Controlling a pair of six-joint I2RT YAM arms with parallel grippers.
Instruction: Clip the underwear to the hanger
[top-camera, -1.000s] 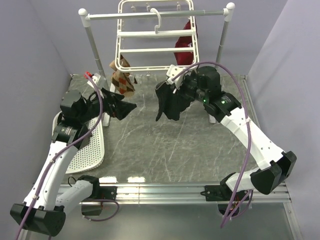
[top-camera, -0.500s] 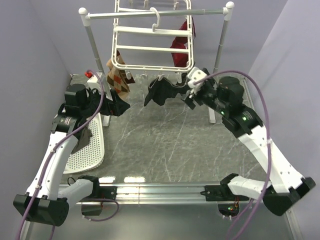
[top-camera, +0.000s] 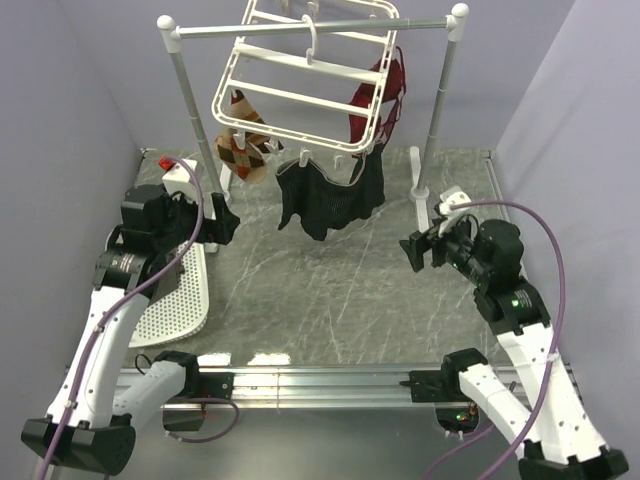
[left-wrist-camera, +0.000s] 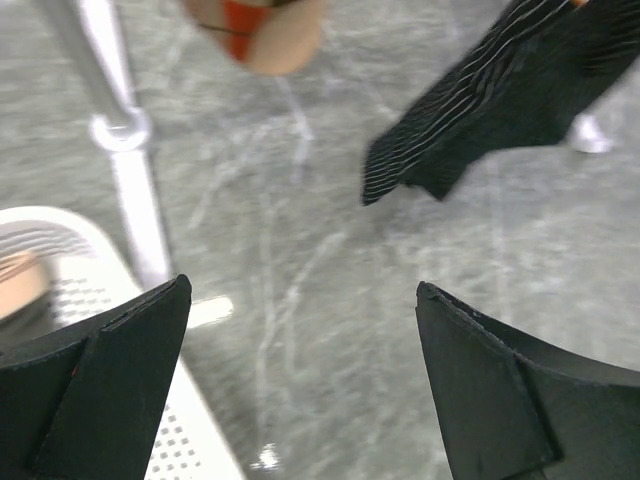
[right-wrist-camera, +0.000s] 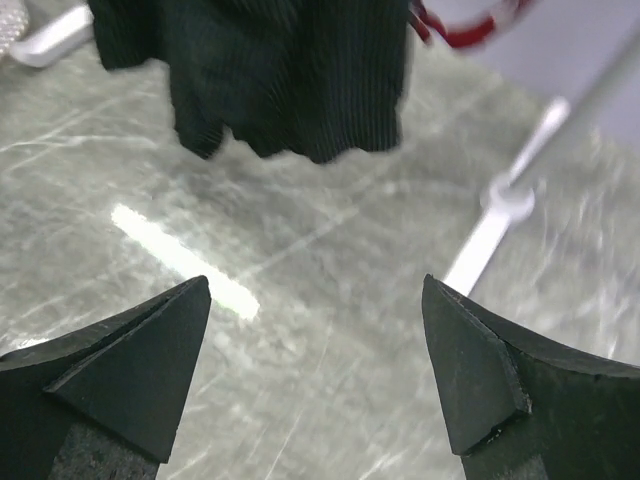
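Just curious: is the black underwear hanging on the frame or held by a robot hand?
Hanging. The underwear dangles from the hanger's near edge; left gripper and right gripper are open, clear of it.

black underwear (right-wrist-camera: 290, 70) hangs over the grey table (right-wrist-camera: 300, 340), beyond the wide-spread right pincer (right-wrist-camera: 315, 283).
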